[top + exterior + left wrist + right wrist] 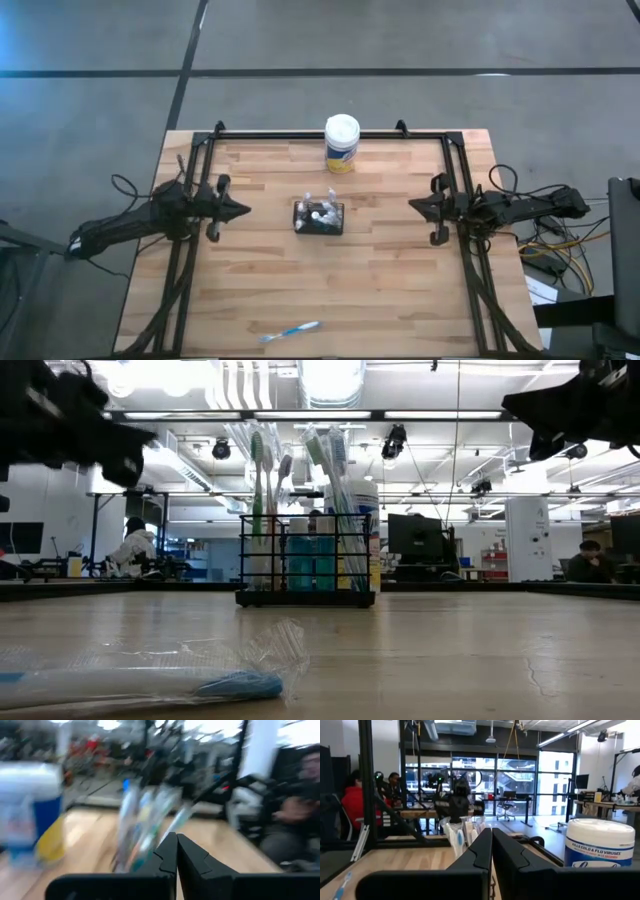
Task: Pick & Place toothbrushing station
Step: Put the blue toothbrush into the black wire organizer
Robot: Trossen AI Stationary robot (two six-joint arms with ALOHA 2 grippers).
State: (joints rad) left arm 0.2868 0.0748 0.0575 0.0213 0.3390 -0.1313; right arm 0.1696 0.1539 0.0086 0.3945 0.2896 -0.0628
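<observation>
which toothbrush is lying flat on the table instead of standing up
The blue-and-white toothbrush near the table's front edge, apparently in clear wrapping. It lies alone on the wood; the others stand upright in the black caddy at the table's middle.

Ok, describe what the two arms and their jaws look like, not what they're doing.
Both arms are dark, nearly black, slim and jointed. The left gripper and right gripper each taper to a pointed tip. Seen from the wrists, the fingers are matte black, angular wedges on a black crossbar. Loose black cables loop behind each arm; more cables, some yellow, lie beside the right one.
</observation>
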